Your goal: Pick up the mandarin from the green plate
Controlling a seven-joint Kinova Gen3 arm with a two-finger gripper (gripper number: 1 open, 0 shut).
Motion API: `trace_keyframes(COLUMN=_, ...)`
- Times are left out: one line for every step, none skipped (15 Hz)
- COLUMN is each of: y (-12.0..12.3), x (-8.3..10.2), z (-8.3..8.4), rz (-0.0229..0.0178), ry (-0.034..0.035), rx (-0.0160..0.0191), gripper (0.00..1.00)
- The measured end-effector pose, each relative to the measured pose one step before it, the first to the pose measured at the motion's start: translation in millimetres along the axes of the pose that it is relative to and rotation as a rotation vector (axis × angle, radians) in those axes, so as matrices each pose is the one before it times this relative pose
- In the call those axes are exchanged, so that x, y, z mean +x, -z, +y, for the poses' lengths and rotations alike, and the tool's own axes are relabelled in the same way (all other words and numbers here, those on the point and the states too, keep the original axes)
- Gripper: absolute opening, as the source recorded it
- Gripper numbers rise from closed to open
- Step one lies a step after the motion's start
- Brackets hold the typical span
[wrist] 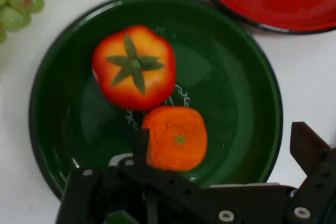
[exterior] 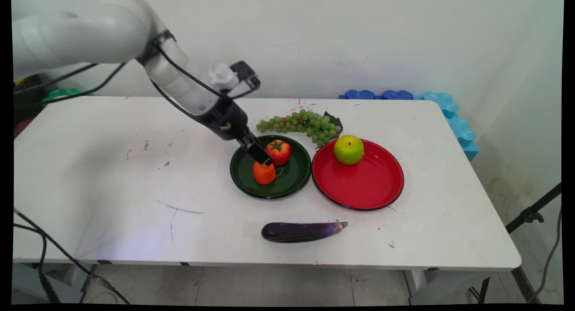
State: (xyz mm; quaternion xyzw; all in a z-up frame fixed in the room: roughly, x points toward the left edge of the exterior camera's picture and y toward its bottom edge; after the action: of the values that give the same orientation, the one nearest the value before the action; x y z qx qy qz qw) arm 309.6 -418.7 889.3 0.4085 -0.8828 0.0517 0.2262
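While my hand (wrist: pixel 223 148) hangs low over the green plate (exterior: pixel 294 178) on the counter (exterior: pixel 112 176), its fingers are spread, one above the orange piece (wrist: pixel 176 137) beside the tomato (wrist: pixel 134 66), the other well apart, so nothing is pinched.

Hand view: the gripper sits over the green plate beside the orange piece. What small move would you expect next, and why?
Probably a short straight lift. The gripper looks open: one finger is above the orange piece, the other stands well clear. The piece already rests on the green plate against the tomato, so rising would avoid nudging either.
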Motion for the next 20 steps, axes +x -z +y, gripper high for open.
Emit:
trace_keyframes(y=-8.32, x=1.54, z=-0.36, rz=-0.01673, ry=0.00076, rx=0.00025, gripper=1.0)
trace_keyframes(y=-7.87, x=1.7, z=-0.48, rz=-0.01519, ry=-0.00002, rx=0.0006, gripper=1.0)
trace_keyframes(y=-6.15, x=1.29, z=-0.47, rz=-0.01157, ry=0.00053, rx=0.00022, gripper=1.0)
trace_keyframes(y=-4.89, x=1.05, z=-0.34, rz=-0.00883, ry=0.00068, rx=-0.00037, gripper=1.0)
trace_keyframes(y=-4.63, x=0.92, z=-0.32, rz=-0.0082, ry=0.00037, rx=-0.00042, gripper=1.0)
trace_keyframes(y=-4.26, x=0.8, z=-0.34, rz=-0.00761, ry=0.00039, rx=-0.00065, gripper=1.0)
trace_keyframes(y=-4.0, x=0.81, z=-0.51, rz=-0.00707, ry=-0.00056, rx=0.00012, gripper=1.0)
trace_keyframes(y=-3.83, x=0.89, z=-0.6, rz=-0.00652, ry=-0.00142, rx=0.00042, gripper=1.0)
trace_keyframes(y=-4.14, x=0.73, z=-1.09, rz=-0.00737, ry=-0.00265, rx=0.00186, gripper=1.0)
trace_keyframes(y=-3.73, x=0.74, z=-1.17, rz=-0.00692, ry=-0.00334, rx=0.00229, gripper=1.0)
trace_keyframes(y=-4.53, x=1.03, z=-1.87, rz=-0.00831, ry=-0.00598, rx=0.00514, gripper=1.0)
trace_keyframes(y=-3.09, x=0.61, z=-1.16, rz=-0.00494, ry=-0.00301, rx=0.00273, gripper=1.0)
trace_keyframes(y=-3.37, x=0.76, z=-1.03, rz=-0.00483, ry=-0.00229, rx=0.00232, gripper=1.0)
trace_keyframes(y=-3.13, x=0.68, z=-0.75, rz=-0.00385, ry=-0.00157, rx=0.00139, gripper=1.0)
trace_keyframes(y=-2.4, x=0.54, z=-0.54, rz=-0.00293, ry=-0.00087, rx=0.00091, gripper=1.0)
trace_keyframes(y=-2.53, x=0.55, z=-0.59, rz=-0.00319, ry=-0.00035, rx=0.00096, gripper=1.0)
trace_keyframes(y=-2.17, x=0.36, z=-0.59, rz=-0.0022, ry=0.00049, rx=0.00127, gripper=1.0)
trace_keyframes(y=-1.46, x=0.67, z=-0.32, rz=-0.00051, ry=0.00025, rx=0.00095, gripper=1.0)
trace_keyframes(y=-1.27, x=0.59, z=-0.42, rz=0.00003, ry=0.00083, rx=0.00133, gripper=1.0)
trace_keyframes(y=-1.01, x=0.55, z=-0.37, rz=0.00036, ry=0.00141, rx=0.0015, gripper=1.0)
